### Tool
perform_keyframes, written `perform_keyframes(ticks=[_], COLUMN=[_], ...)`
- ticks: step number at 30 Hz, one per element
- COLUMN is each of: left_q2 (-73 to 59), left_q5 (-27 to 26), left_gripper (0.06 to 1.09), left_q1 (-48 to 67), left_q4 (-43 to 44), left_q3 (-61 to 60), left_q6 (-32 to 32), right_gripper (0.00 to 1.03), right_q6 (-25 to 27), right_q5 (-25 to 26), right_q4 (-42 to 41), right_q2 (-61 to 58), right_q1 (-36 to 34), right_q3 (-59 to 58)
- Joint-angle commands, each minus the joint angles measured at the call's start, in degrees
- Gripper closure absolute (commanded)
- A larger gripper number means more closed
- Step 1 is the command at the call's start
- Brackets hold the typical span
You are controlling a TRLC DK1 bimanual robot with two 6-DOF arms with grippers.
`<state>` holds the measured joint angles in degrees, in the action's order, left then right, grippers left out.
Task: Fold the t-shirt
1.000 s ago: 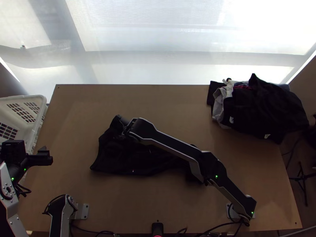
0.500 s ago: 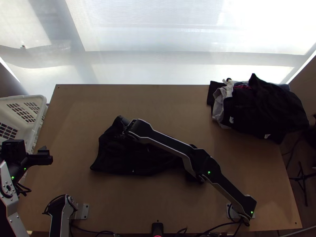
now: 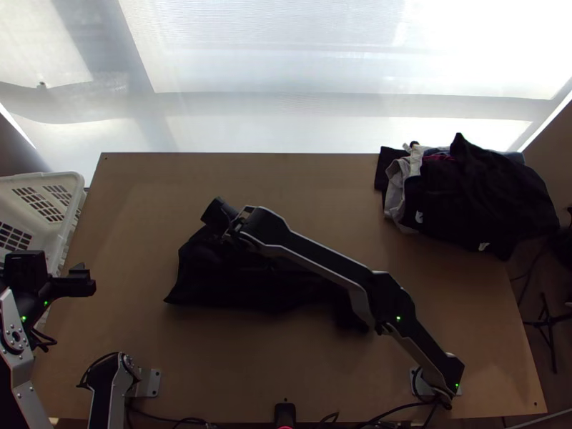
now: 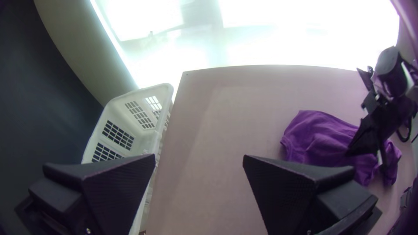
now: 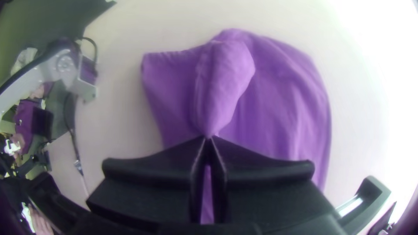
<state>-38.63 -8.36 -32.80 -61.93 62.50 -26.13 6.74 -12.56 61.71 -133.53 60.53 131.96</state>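
On tbl (image 3: 214, 357), R gripper (image 3: 231, 236) pinches T-shirt (image 3: 250, 287); white marks (image 3: 419, 216) on clothes pile (image 3: 486, 193)

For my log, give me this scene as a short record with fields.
shirt: on the table, a fold of it raised to the right gripper's fingertips
right gripper: shut on that fold
left gripper: open, holding nothing, by the table's left edge
basket: white, beside the table's left edge
pile: clothes, at the table's far right
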Motion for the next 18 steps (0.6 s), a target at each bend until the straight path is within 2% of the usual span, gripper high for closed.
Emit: perform_keyframes(ticks=[1,5,11,14,18], left_q2=[-1.4,-3.3,-8.9,-13.0,-18.9], left_q5=[-0.3,-0.2,-0.1,0.9,5.2], left_gripper=[0.11,0.11,0.11,0.11,0.11], left_q1=[2.6,7.7,18.6,24.9,35.3], left_q4=[1.4,3.4,9.6,13.2,18.4], left_q3=[-0.4,-1.0,-1.2,-1.2,-1.0], left_q6=[0.4,1.8,5.7,7.8,9.3], right_gripper=[1.00,1.00,1.00,1.00,1.00], right_q6=[2.9,7.1,9.5,9.5,10.7], right_q5=[-1.3,-6.1,-6.0,-6.0,-6.0], right_q4=[8.2,20.0,20.2,20.2,20.0], right_q2=[15.3,23.9,40.7,45.6,50.3], right_q1=[-2.3,-9.4,-25.4,-37.5,-53.8], right_q3=[-1.1,-4.4,-22.3,-30.0,-40.2])
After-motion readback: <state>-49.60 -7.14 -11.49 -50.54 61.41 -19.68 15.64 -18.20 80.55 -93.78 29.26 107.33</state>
